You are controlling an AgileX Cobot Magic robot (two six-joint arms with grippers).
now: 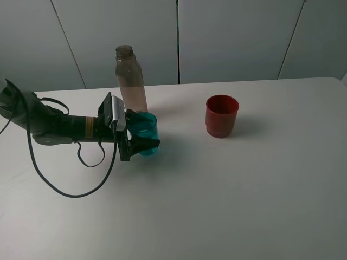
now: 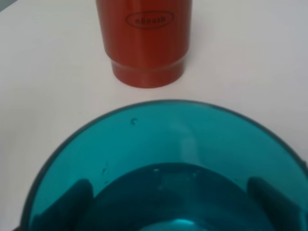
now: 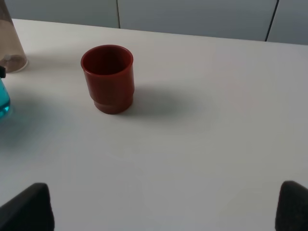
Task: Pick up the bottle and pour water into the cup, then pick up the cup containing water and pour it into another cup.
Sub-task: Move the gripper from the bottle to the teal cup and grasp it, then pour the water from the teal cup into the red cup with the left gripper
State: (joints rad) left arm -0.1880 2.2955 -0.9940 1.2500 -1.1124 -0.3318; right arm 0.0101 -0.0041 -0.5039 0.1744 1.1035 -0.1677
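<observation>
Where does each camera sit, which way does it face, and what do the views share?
Exterior high: mounted high, looking down over the table toward grey wall panels; shows the left arm, the left gripper clasping the teal cup beside the bottle.
Left wrist: looks over the teal cup's mouth toward the red cup; fingers show through the cup wall.
Right wrist: above the table, facing the red cup; the open right gripper shows only as fingertips at the frame's edge.
Shared: all three show the red cup.
</observation>
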